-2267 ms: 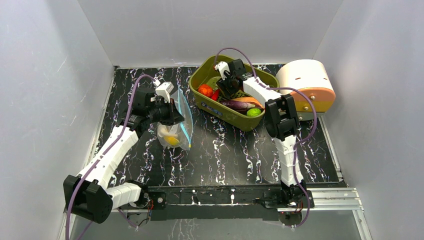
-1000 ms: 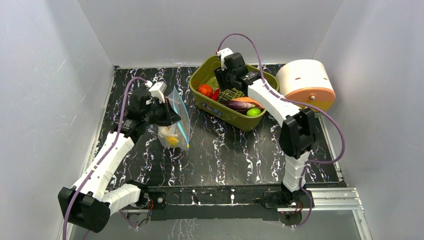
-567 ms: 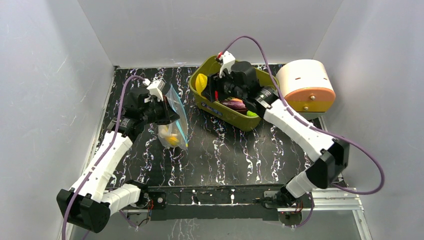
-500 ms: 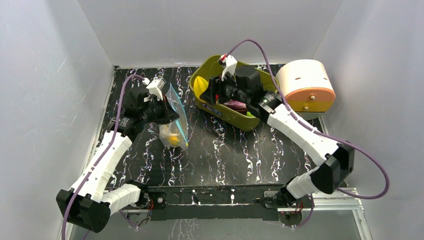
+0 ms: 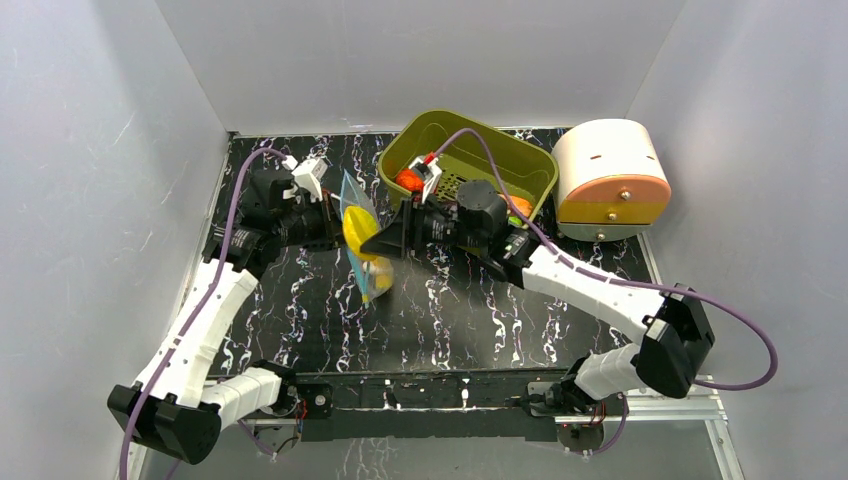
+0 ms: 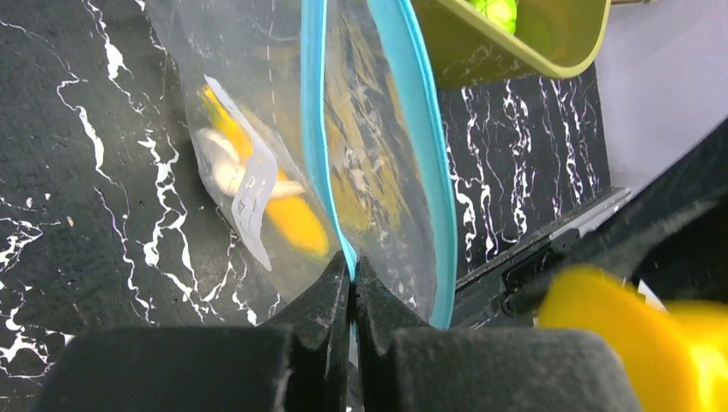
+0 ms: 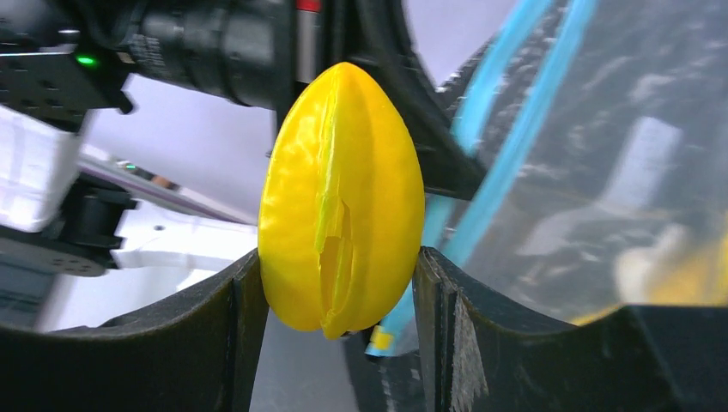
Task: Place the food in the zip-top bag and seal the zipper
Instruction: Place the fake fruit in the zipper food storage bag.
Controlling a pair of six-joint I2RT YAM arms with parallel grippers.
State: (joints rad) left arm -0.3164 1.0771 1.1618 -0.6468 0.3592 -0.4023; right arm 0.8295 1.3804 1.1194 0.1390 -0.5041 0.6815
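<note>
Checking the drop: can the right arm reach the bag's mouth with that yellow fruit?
Probably yes: left end effector holds the zip-top bag open, right end effector has the yellow fruit beside its mouth, nothing between.

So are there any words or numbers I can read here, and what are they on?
No text here can be read.
White paper slip inside the zip-top bag: faint marks, too blurred to read.
Yellow toy fruit: nothing written on it.

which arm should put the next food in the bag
Right. The right gripper holds a yellow toy fruit beside the zip-top bag's open mouth; the left gripper is shut on the zipper edge, holding the bag up.
</note>
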